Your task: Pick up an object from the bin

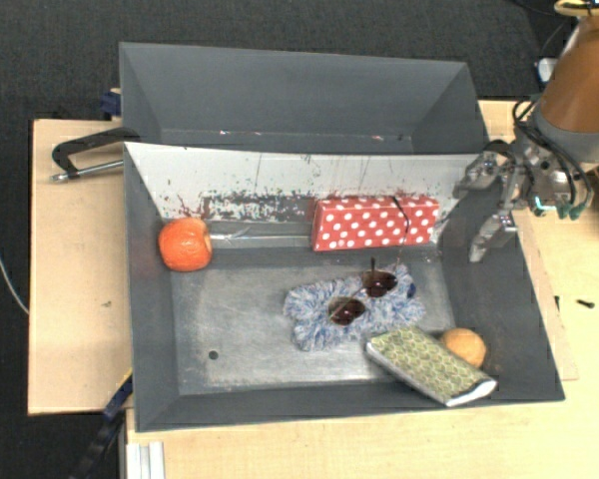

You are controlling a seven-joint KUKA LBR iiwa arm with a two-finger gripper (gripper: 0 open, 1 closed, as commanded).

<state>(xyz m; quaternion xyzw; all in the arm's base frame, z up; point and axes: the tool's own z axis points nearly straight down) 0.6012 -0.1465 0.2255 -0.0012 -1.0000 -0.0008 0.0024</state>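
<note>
My gripper [478, 218] hangs over the bin's right side, high up by the right wall, open with nothing between its fingers. Just to its left, against the back wall, lies a red box with white dots [374, 223]. Below the gripper, in the bin's middle, dark sunglasses [363, 297] rest on a fuzzy blue cloth [314, 317]. A green patterned pouch [429, 364] and a small tan ball [466, 345] lie in the front right corner.
An orange ball [185, 244] sits at the back left of the bin floor. The arm comes in from the right, over the bin's right rim.
</note>
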